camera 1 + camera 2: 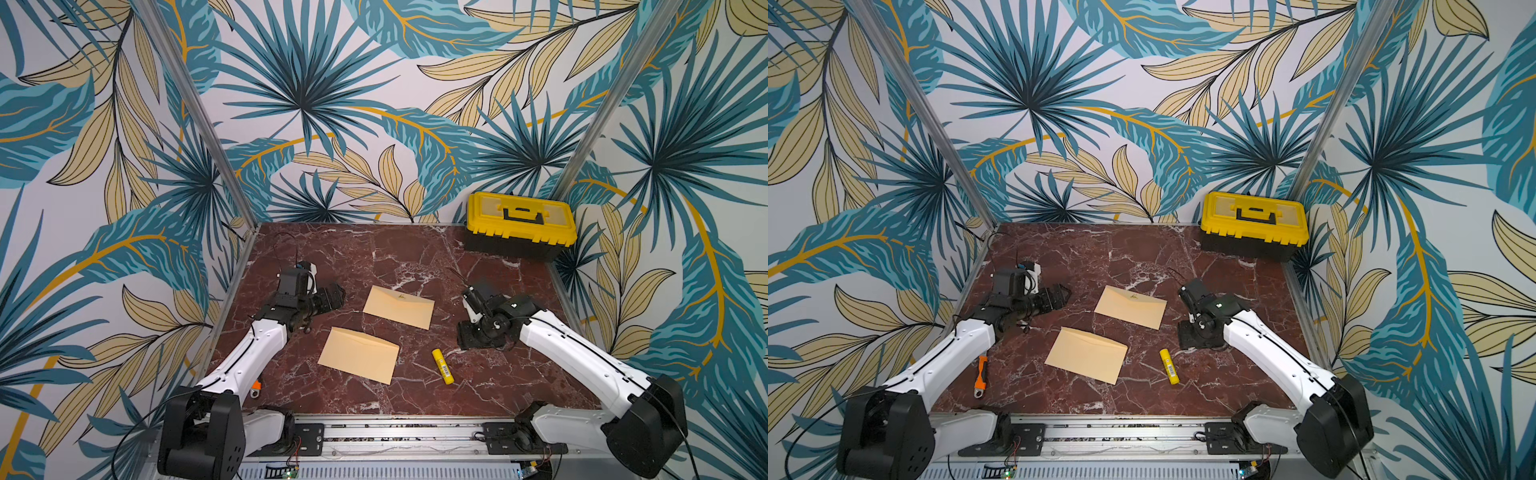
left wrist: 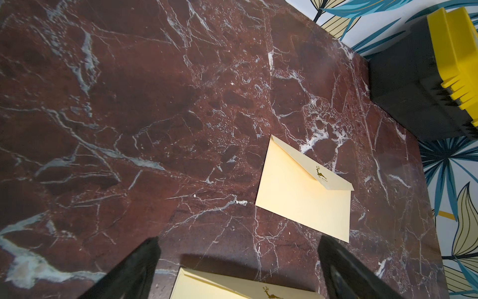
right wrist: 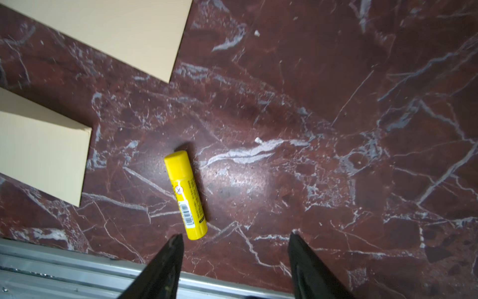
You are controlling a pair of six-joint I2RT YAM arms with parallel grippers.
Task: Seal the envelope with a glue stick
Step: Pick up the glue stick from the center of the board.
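Two cream envelopes lie flat on the red marble table, flaps folded down. The far envelope (image 1: 399, 307) (image 2: 302, 196) is mid-table; the near envelope (image 1: 359, 360) (image 3: 38, 160) is closer to the front. The capped yellow glue stick (image 1: 442, 365) (image 1: 1168, 365) (image 3: 185, 195) lies on its side to the right of the near envelope. My right gripper (image 3: 236, 235) hangs well above the table beside the stick's label end, open, with only bare marble between its fingers. My left gripper (image 1: 332, 297) (image 2: 239, 240) stands wide open at the left, near the envelopes, holding nothing.
A black toolbox with a yellow lid (image 1: 519, 224) (image 2: 413, 77) stands in the back right corner. An orange-handled wrench (image 1: 981, 376) lies beside the left arm at the front left. A metal rail (image 3: 77, 269) runs along the table's front edge. Patterned walls enclose three sides.
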